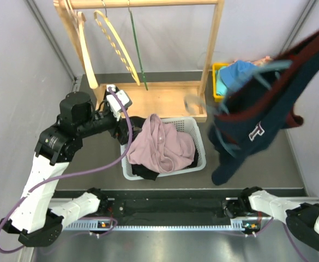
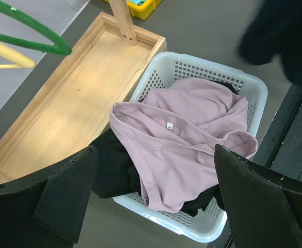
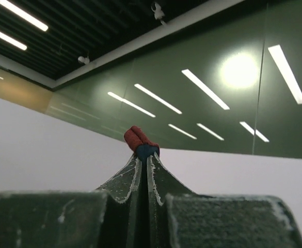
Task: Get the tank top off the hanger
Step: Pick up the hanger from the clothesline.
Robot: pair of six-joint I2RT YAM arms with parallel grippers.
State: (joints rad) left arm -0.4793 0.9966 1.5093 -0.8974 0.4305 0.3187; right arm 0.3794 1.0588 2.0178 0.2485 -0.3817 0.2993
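Note:
The navy tank top (image 1: 257, 117) with red trim and a white letter patch hangs in the air at the right, blurred. Pale blue hanger bars (image 1: 268, 68) show at its openings. My right gripper (image 3: 144, 155) is shut on the tank top's red-edged strap (image 3: 139, 138), pointing up at the ceiling; it is out of the top view. My left gripper (image 1: 125, 134) is open and empty, over the left end of the white basket (image 1: 198, 136). In the left wrist view (image 2: 156, 155) the tank top is a dark blur (image 2: 290, 36) at the top right.
The basket (image 2: 254, 88) holds a pink garment (image 1: 162, 144) over dark clothes. Behind it stands a wooden rack (image 1: 159, 95) with two wooden hangers (image 1: 85, 49) and a green one (image 1: 137, 49). A yellow bin (image 1: 218, 82) with blue cloth sits at back right.

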